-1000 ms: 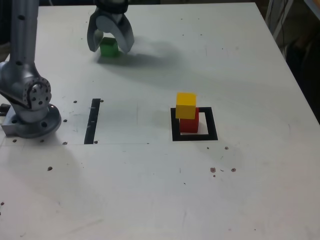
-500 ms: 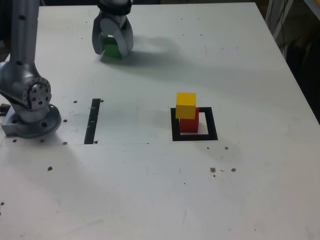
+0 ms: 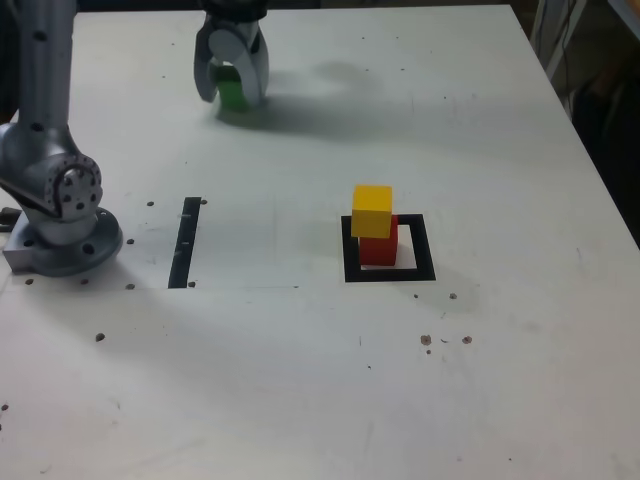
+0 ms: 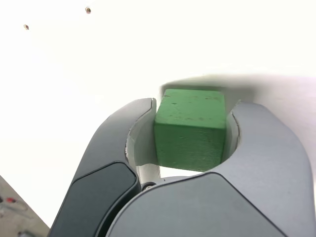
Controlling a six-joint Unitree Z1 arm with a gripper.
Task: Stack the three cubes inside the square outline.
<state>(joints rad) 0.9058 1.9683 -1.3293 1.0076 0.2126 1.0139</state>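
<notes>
At the back of the table, left of centre in the exterior view, my gripper stands over the green cube. In the wrist view the green cube fills the space between both fingers, which press on its two sides, so the gripper is shut on it. The cube rests on or just above the table. The yellow cube sits a little askew on top of the red cube, which stands inside the square outline near the middle of the table.
The arm's round grey base is bolted at the exterior view's left edge. A straight narrow black strip lies between the base and the square. Small dark screw holes dot the white table.
The fingers have come together from wide apart onto the green cube. The gripper has shifted slightly toward the exterior view's right. The yellow-on-red stack has not moved.
</notes>
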